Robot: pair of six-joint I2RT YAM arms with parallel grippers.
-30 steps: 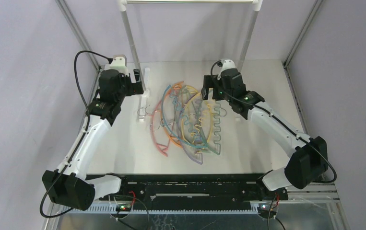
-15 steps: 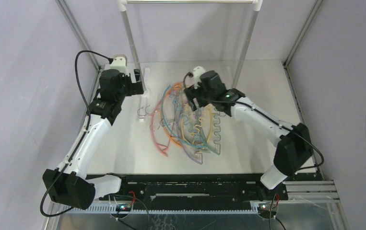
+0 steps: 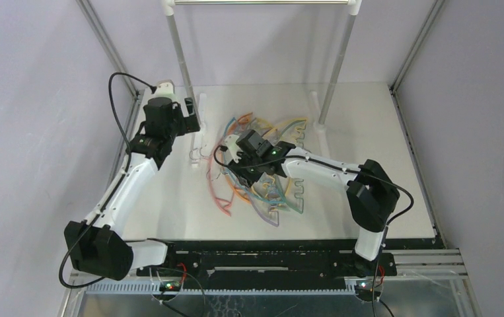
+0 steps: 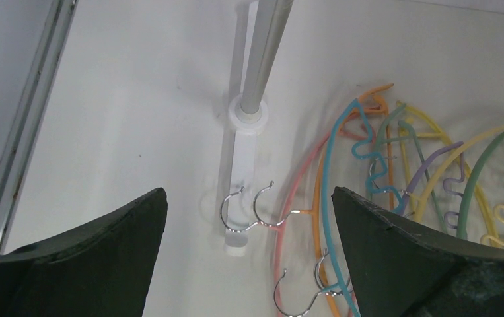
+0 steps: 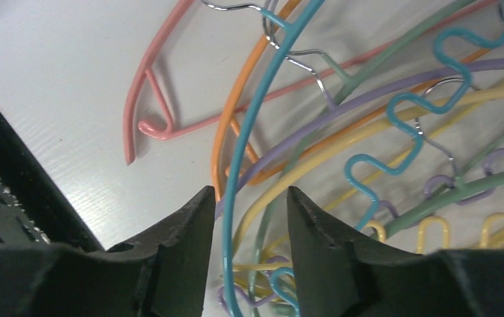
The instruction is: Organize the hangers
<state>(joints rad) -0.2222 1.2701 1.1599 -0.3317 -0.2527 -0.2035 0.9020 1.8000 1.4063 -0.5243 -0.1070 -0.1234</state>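
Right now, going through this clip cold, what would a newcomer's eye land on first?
The bright tangle of hangers, pink, orange, teal, yellow, green and lilac, heaped flat in the middle of the table. Next, the right gripper reaching down into that heap, its jaws apart on either side of the teal hanger. The left gripper hangs open by the rail frame's left post.

Count of hangers, rail parts and arms

One tangled pile of hangers [image 3: 269, 195] in six colours: one pink hanger [image 5: 144, 69], one orange hanger [image 5: 233, 99], one teal hanger [image 5: 242, 132], one lilac hanger [image 5: 331, 111], at least one yellow hanger [image 5: 368, 127] and one green hanger [image 5: 480, 188]. The overlap hides the exact total. One rail frame [image 3: 262, 2] with two metal uprights [image 3: 181, 59] and two white feet [image 3: 201, 122]. Two robot arms: left arm [image 3: 127, 185], right arm [image 3: 322, 168]. One table [image 3: 381, 165].
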